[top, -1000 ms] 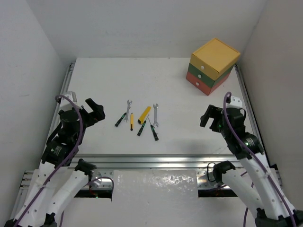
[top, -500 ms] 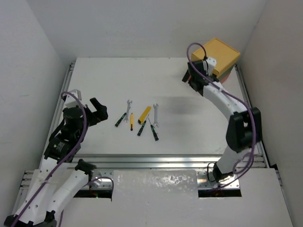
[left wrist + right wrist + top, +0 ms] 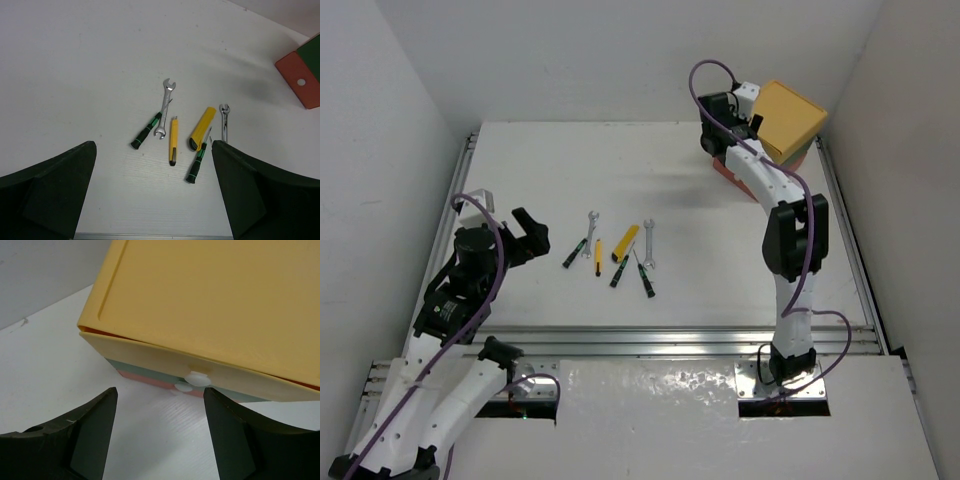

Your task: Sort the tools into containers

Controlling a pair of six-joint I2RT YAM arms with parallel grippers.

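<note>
Your right gripper [image 3: 160,390], fingers apart and empty, faces the white knob [image 3: 197,378] of the stacked yellow, green and red-orange plastic drawers [image 3: 210,300], the lower two mostly hidden; your left gripper [image 3: 153,145], spread wide, hangs near the small hand tools [image 3: 175,135] clustered on the white table [image 3: 570,170], any markings too small to read.

Seven tools lay clustered on the desk [image 3: 540,170]: a silver wrench [image 3: 592,222] touching a black-green screwdriver [image 3: 574,253], a thin yellow cutter [image 3: 598,257], a flat yellow cutter [image 3: 625,243], two more green screwdrivers [image 3: 620,273] [image 3: 645,277] and a second wrench [image 3: 648,240]. The drawers [image 3: 788,115] stood stacked at the far right, yellow over green over red, with white knobs [image 3: 197,378].
</note>
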